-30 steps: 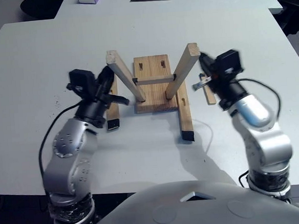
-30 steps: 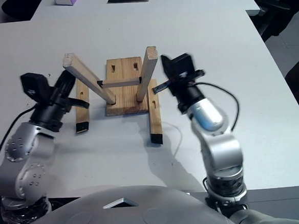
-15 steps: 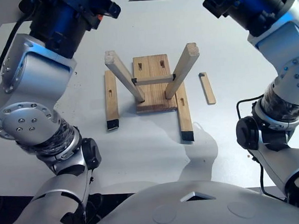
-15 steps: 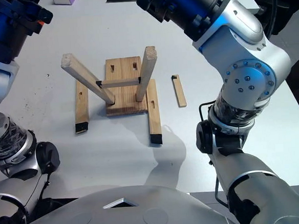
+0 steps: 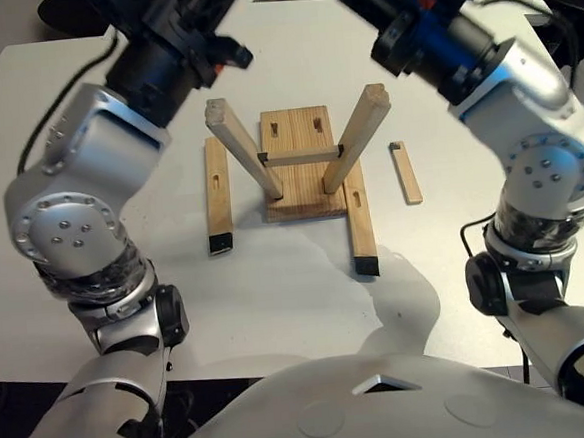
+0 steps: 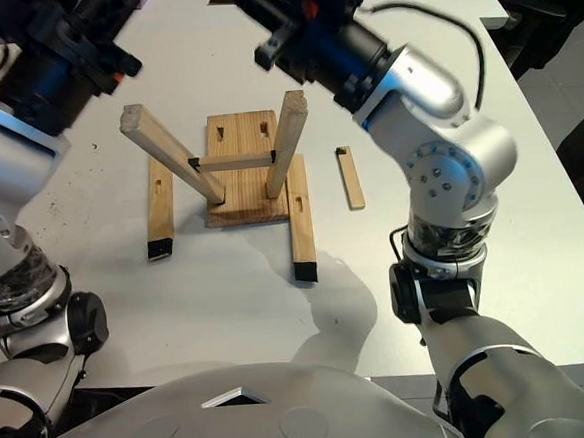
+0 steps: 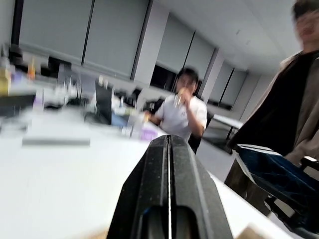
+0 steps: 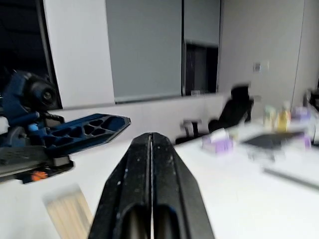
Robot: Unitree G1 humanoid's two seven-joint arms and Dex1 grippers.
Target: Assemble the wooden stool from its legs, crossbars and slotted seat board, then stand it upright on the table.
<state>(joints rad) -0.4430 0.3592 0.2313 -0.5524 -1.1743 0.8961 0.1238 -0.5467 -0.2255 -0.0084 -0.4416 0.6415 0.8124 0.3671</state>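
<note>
Change: both arms had lifted away from the upright legs (image 5: 242,147) and hung high over the table (image 5: 278,300).
Left tool (image 7: 169,142): clenched, empty.
Right tool (image 8: 151,137): clenched, empty.
Stool: unmoved; seat (image 5: 294,129) flat on the table, upright legs in it, joined by a crossbar (image 5: 301,156).
Spares: loose legs (image 5: 216,194) flat on either side of the seat; loose crossbar (image 5: 406,171) further right.
Meaning: probably half built, and the frame stood unaided.
</note>
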